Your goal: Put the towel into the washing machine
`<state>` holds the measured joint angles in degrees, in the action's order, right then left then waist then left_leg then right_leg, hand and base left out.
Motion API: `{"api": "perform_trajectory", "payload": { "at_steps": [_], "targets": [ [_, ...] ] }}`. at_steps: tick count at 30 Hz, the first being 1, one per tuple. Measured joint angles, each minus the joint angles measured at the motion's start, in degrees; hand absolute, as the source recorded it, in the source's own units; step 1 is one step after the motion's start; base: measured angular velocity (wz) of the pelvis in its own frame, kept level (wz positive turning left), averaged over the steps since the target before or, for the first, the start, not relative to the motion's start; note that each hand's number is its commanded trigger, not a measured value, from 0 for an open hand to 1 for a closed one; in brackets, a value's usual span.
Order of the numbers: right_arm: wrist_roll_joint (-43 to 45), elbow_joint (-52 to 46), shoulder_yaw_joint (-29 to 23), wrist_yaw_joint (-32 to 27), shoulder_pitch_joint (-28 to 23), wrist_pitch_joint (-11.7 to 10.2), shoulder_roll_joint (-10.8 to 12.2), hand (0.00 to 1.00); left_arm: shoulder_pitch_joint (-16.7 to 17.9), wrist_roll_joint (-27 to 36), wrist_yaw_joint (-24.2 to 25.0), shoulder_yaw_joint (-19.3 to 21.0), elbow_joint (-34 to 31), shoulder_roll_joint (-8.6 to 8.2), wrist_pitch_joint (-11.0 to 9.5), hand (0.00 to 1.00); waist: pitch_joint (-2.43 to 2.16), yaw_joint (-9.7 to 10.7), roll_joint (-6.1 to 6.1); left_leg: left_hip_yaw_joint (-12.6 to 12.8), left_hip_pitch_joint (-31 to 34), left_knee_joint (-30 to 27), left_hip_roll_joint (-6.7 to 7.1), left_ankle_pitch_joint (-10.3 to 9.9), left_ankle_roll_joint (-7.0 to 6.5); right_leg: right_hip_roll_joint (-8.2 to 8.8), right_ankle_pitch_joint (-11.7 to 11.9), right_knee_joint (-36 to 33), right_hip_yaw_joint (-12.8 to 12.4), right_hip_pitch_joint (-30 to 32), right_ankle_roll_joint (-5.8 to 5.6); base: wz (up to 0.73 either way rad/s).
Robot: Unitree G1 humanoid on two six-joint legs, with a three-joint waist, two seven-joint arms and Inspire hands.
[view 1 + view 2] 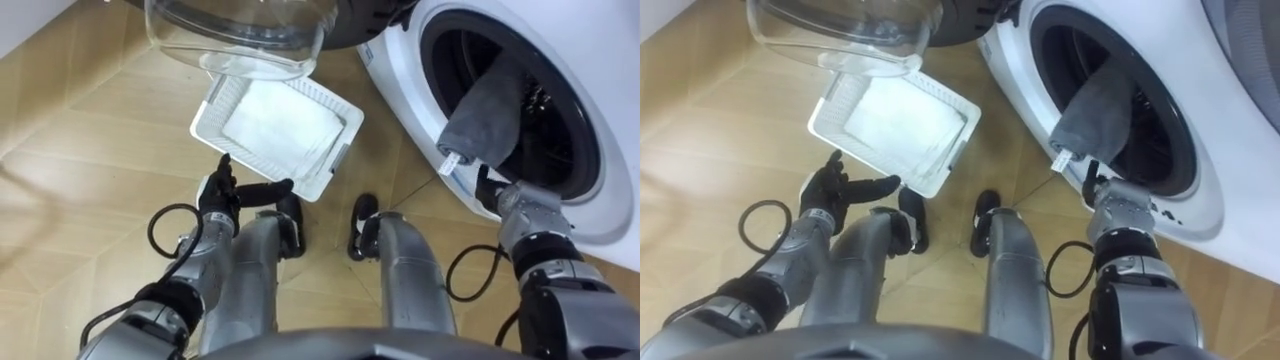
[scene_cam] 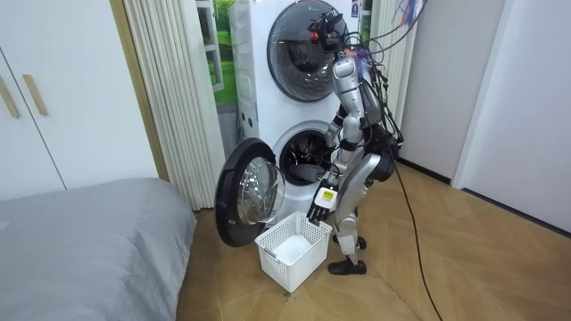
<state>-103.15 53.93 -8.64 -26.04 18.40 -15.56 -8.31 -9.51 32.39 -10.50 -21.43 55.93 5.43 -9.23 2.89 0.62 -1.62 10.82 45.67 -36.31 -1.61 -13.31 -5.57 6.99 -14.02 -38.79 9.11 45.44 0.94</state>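
Towel (image 1: 485, 120) is in the mouth of the washing machine (image 1: 400, 80): upper part past the drum opening (image 1: 560, 140), lower end with its tag hanging at the opening's lower rim. It drapes over the right hand (image 1: 488, 188), so can't tell that hand's grip. My read is roughly two thirds done. Left to do: make sure it's let go, pull the arm out.

Left hand (image 1: 220, 195) is well away from the opening, fingers wide and holding nothing.

Clearance: drum looks dark and free behind the towel. The tail could snag on the rim. Door (image 1: 240, 40) is swung clear of the opening, above the basket (image 1: 343, 140).
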Motion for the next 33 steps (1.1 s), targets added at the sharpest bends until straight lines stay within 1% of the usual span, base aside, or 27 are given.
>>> {"api": "perform_trajectory", "payload": {
  "at_steps": [3, 5, 6, 7, 8, 9, 11, 12, 13, 14, 15, 17, 18, 20, 21, 23, 24, 25, 27, 28, 29, 31, 33],
  "targets": [
    [0.4, 2.3, 0.0, 2.4, -0.4, 0.2, 0.0, 0.00, -0.3, -3.7, 0.2, 0.6, 3.3, 0.01, 0.3, 0.00, 0.05, 0.0, 0.13, 0.0, -1.4, 0.4, 0.04, 0.0, 0.02, -0.10, 0.0, 0.4, 0.2, -1.4, 0.01, 0.00],
    [1.2, 4.5, 0.1, 5.5, -1.4, 0.5, 0.0, 0.00, -0.2, -9.1, 1.0, 2.6, 6.0, 0.14, 0.6, 0.00, 0.12, -1.1, 0.34, 0.0, -2.9, 1.0, 0.04, 0.0, 0.03, -0.31, 0.0, 1.2, 0.1, -2.9, 0.00, 0.00],
    [1.5, 5.5, 0.2, 6.1, -1.7, 0.7, 0.0, 0.00, 0.0, -10.3, 1.0, 2.8, 6.4, 0.29, 0.6, 0.00, 0.16, -1.2, 0.42, 0.0, -3.4, 1.2, 0.04, 0.0, 0.04, -0.33, 0.0, 1.4, 0.2, -3.5, 0.00, 0.00],
    [1.5, 7.8, 0.5, 7.4, -2.0, 1.0, 0.0, 0.00, 0.6, -11.5, 1.1, 2.9, 7.3, 0.76, 0.6, 0.00, 0.17, -1.2, 0.76, -0.1, -4.6, 1.9, 0.10, 0.0, 0.14, -0.37, 0.1, 2.2, 0.4, -4.8, -0.08, 0.06],
    [1.8, 9.1, 0.5, 8.1, -2.7, 1.5, 0.1, 0.00, 1.1, -12.4, 1.1, 3.5, 8.5, 1.14, 0.6, 0.00, 0.10, -1.4, 1.14, -0.3, -5.6, 2.9, 0.24, 0.2, 0.24, -0.34, 0.3, 3.3, 0.6, -5.9, -0.20, 0.05],
    [2.2, 9.5, 0.5, 8.5, -3.0, 1.8, 0.1, 0.00, 1.4, -12.9, 1.1, 3.7, 8.9, 1.38, 0.6, 0.00, 0.13, -1.7, 1.37, -0.3, -6.1, 3.2, 0.23, 0.3, 0.25, -0.34, 0.4, 3.8, 0.6, -6.4, -0.21, 0.00],
    [4.5, 12.7, 0.9, 10.9, -5.3, 3.1, -0.3, 0.00, 3.4, -14.6, 1.2, 4.6, 9.7, 2.79, 0.7, 0.00, -0.12, -2.1, 1.98, -0.4, -8.2, 5.0, 0.58, 0.6, 0.35, -0.44, 0.7, 5.4, 0.8, -8.4, -0.41, 0.00],
    [5.1, 13.5, 1.3, 11.6, -5.9, 3.3, -0.5, 0.00, 3.7, -14.6, 1.2, 4.7, 10.1, 3.18, 0.7, 0.00, -0.20, -2.2, 2.07, -0.3, -8.7, 5.4, 0.64, 0.6, 0.34, -0.55, 0.7, 5.7, 0.7, -8.9, -0.44, 0.00],
    [6.7, 15.1, 2.0, 12.7, -7.1, 3.6, -0.6, 0.00, 4.3, -14.7, 1.1, 5.8, 11.1, 3.73, 0.6, 0.00, -0.28, -2.7, 2.20, -0.2, -9.8, 6.4, 0.61, 0.7, 0.41, -0.96, 0.9, 6.8, 0.5, -10.0, -0.63, -0.05],
    [8.7, 16.6, 2.7, 13.9, -8.4, 4.3, -0.5, 0.00, 5.0, -15.2, 1.1, 7.7, 12.4, 4.17, 0.5, 0.00, -0.30, -2.7, 2.23, -0.2, -11.4, 7.6, 0.66, 0.8, 0.60, -1.10, 1.1, 8.1, 0.6, -11.6, -0.69, -0.05],
    [10.0, 17.5, 2.8, 14.5, -8.9, 4.7, -0.4, 0.00, 5.3, -15.2, 1.1, 8.4, 13.0, 4.41, 0.6, 0.00, -0.35, -2.6, 2.21, -0.2, -12.3, 8.2, 0.75, 0.9, 0.69, -1.09, 1.1, 8.6, 0.8, -12.5, -0.69, 0.00],
    [14.6, 21.0, 2.7, 17.0, -10.6, 6.3, -0.5, 0.00, 7.1, -15.2, 1.0, 11.9, 14.9, 5.28, 1.0, 0.00, -0.64, -2.4, 2.24, -0.3, -15.4, 10.3, 1.02, 1.1, 0.93, -1.10, 1.1, 10.6, 1.2, -15.5, -0.72, 0.00],
    [16.0, 22.2, 2.8, 17.7, -10.9, 6.8, -0.6, 0.00, 7.5, -15.2, 1.0, 12.7, 15.1, 5.43, 1.3, 0.00, -0.73, -2.4, 2.23, -0.3, -16.2, 10.8, 1.10, 1.1, 1.01, -1.13, 1.1, 11.2, 1.2, -16.2, -0.74, 0.00],
    [19.4, 24.9, 3.6, 20.5, -12.5, 8.3, -0.8, 0.00, 9.1, -15.2, 1.2, 14.1, 15.1, 6.00, 1.9, 0.00, -1.06, -2.5, 2.14, -0.7, -19.0, 12.6, 1.30, 1.3, 1.32, -1.22, 1.2, 13.1, 2.1, -19.4, -0.81, 0.09],
    [20.1, 25.3, 3.8, 21.3, -12.8, 8.9, -0.8, 0.00, 9.5, -15.2, 1.2, 14.6, 15.1, 6.01, 1.9, 0.00, -1.20, -2.6, 1.99, -0.7, -19.8, 13.2, 1.37, 1.4, 1.41, -1.26, 1.2, 13.5, 2.2, -20.1, -0.83, 0.05],
    [22.9, 26.6, 4.0, 23.6, -13.0, 10.6, -0.8, 0.00, 11.2, -15.1, 1.3, 15.3, 15.0, 5.96, 2.9, 0.00, -1.47, -2.6, 1.91, -0.8, -23.6, 15.6, 1.32, 1.6, 1.69, -1.81, 1.7, 16.5, 2.6, -24.4, -1.02, 0.00],
    [24.1, 26.6, 4.0, 24.1, -13.3, 11.0, -0.8, 0.00, 11.6, -15.2, 1.3, 15.8, 14.9, 5.93, 3.1, 0.00, -1.62, -2.5, 1.91, -0.9, -24.5, 16.1, 1.30, 1.6, 1.74, -1.95, 1.8, 17.3, 2.8, -25.5, -1.05, 0.09],
    [26.7, 26.4, 4.1, 25.0, -14.0, 11.7, -0.8, 0.00, 12.4, -15.2, 1.3, 16.8, 14.9, 5.91, 3.3, 0.00, -1.96, -2.4, 1.85, -1.3, -26.3, 17.1, 1.37, 1.7, 1.85, -2.04, 1.9, 18.5, 3.7, -27.7, -1.08, 0.17],
    [30.7, 26.4, 4.1, 26.4, -14.7, 12.3, -0.9, 0.00, 13.1, -15.7, 1.5, 18.5, 14.9, 5.84, 3.6, 0.00, -2.19, -2.4, 1.65, -1.8, -29.4, 18.8, 1.50, 1.8, 2.08, -2.23, 2.1, 20.9, 4.5, -31.2, -1.21, 0.16],
    [33.4, 26.4, 4.1, 27.5, -15.4, 12.9, -1.0, 0.00, 14.1, -16.3, 1.6, 20.0, 14.4, 5.69, 3.9, 0.00, -2.52, -2.4, 1.62, -2.1, -31.4, 19.9, 1.52, 1.9, 2.19, -2.47, 2.4, 22.6, 5.4, -33.8, -1.31, 0.10],
    [35.2, 26.2, 4.1, 28.4, -16.2, 13.3, -1.1, 0.00, 15.2, -17.4, 1.6, 21.7, 13.8, 5.50, 4.2, 0.00, -2.71, -2.3, 1.46, -2.2, -33.3, 20.9, 1.53, 1.8, 2.32, -2.81, 2.6, 24.0, 5.4, -35.8, -1.42, 0.08],
    [37.9, 25.8, 3.9, 29.3, -17.1, 14.0, -1.1, 0.00, 16.7, -18.5, 1.6, 23.7, 13.0, 5.47, 4.7, 0.00, -2.83, -2.3, 1.23, -2.4, -35.5, 22.0, 1.57, 1.8, 2.51, -3.05, 2.7, 25.2, 5.4, -38.2, -1.48, 0.06],
    [41.6, 25.1, 3.5, 30.0, -17.6, 14.4, -1.1, 0.00, 17.1, -18.9, 1.5, 25.0, 12.7, 5.32, 5.2, 0.00, -2.82, -2.2, 1.25, -2.9, -36.8, 22.4, 1.70, 1.8, 2.58, -3.16, 2.8, 26.0, 5.6, -39.9, -1.56, 0.09]
  ]
}}
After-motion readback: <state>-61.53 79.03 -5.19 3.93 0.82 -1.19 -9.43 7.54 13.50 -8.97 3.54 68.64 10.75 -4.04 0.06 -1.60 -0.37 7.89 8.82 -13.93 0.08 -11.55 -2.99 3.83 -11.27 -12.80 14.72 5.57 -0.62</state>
